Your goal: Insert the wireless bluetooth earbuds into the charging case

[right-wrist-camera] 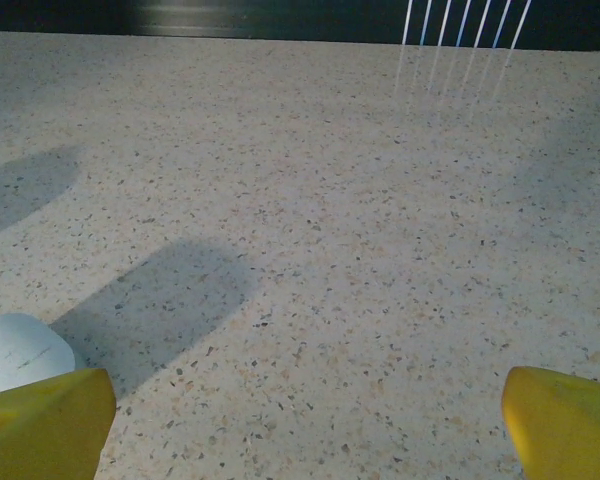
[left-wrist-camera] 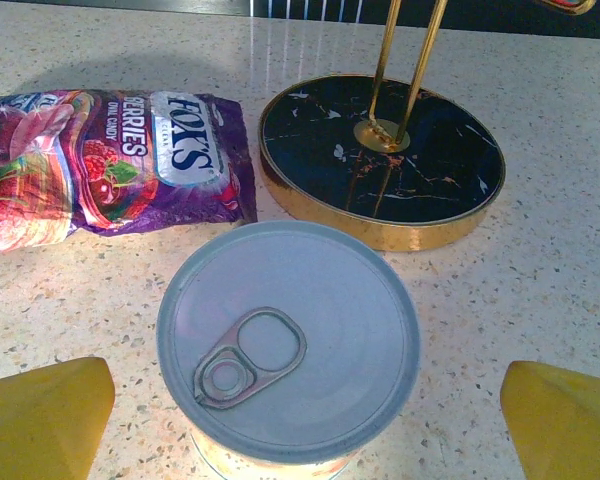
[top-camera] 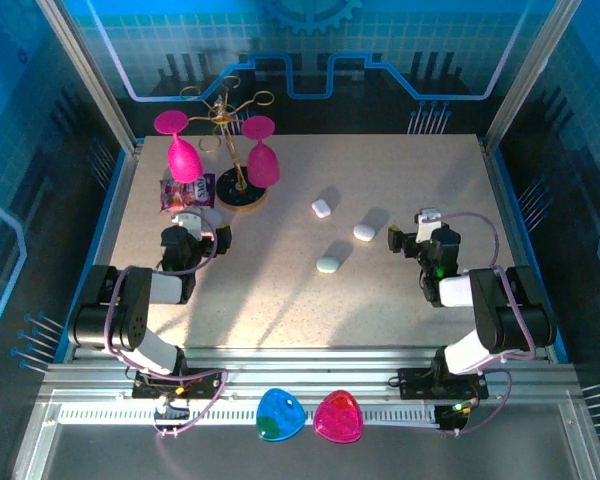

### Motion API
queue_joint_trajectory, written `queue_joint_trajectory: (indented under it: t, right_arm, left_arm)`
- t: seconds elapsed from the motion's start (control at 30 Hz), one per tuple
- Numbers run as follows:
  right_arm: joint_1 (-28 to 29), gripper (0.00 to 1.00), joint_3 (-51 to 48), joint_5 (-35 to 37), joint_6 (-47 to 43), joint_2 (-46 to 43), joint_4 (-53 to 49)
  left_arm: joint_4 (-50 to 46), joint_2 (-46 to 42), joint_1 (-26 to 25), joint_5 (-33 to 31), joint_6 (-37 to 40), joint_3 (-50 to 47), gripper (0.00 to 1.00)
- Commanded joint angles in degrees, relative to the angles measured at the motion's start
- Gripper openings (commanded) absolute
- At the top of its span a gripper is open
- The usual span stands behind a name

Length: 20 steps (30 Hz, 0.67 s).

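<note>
Three closed pebble-shaped charging cases lie mid-table: a white case (top-camera: 322, 208), a second white case (top-camera: 364, 232) and a mint case (top-camera: 327, 264). The earbuds are out of view. My right gripper (top-camera: 412, 233) hovers above the table just right of the second white case, open, with bare table between its yellow fingertips (right-wrist-camera: 565, 430). That case's edge (right-wrist-camera: 15, 352) shows at the lower left of the right wrist view. My left gripper (top-camera: 194, 233) is far to the left, open, its fingertips (left-wrist-camera: 45, 412) apart on either side of a tin can.
The pull-tab can (left-wrist-camera: 288, 335) stands between the left fingers. Beyond it lie a purple candy bag (left-wrist-camera: 110, 165) and a gold glass stand on a black round base (left-wrist-camera: 380, 160) holding two pink wine glasses (top-camera: 183, 155). Blue and pink plastic pieces (top-camera: 280, 415) sit on the front rail.
</note>
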Motion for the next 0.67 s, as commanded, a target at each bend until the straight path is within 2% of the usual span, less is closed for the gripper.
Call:
queue_joint_trajectory:
  t: [0.0, 0.63]
  right_arm:
    - [-0.40, 1.00, 0.91, 0.08, -0.58, 0.33, 2.74]
    - [0.30, 1.00, 0.72, 2.65, -0.55, 0.26, 3.00]
  left_arm:
    - [1.88, 0.24, 0.17, 1.28, -0.47, 1.21, 0.99]
    - [1.80, 0.28, 0.08, 1.28, -0.47, 1.27, 0.99]
